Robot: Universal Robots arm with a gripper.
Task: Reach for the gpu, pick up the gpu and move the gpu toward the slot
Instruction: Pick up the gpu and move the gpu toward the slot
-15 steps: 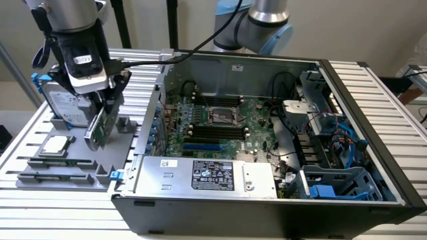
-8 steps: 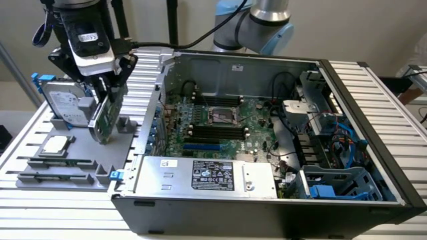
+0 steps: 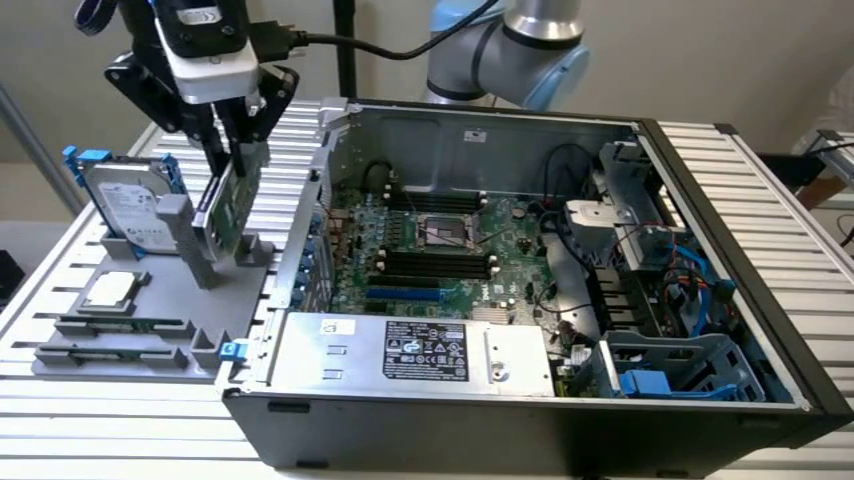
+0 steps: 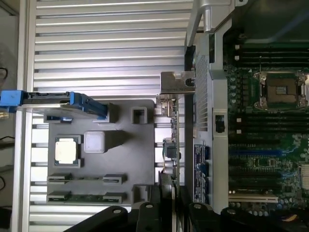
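One pincer (image 3: 235, 140) clamps one gpu (image 3: 224, 205) (upright) beside one hard drive (image 3: 130, 205).

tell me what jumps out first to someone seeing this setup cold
The open computer case dominates the exterior view's right, its green motherboard bare inside. On the exterior view's left, the gripper holds the gpu on edge, lifted clear of a grey holder tray. Beside it stands a silver hard drive in a blue frame.

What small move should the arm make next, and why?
Probably carry the thin green circuit-board card toward the black computer case: the end effector already holds that card by its top edge, upright and clear of the grey holder tray outside the case.
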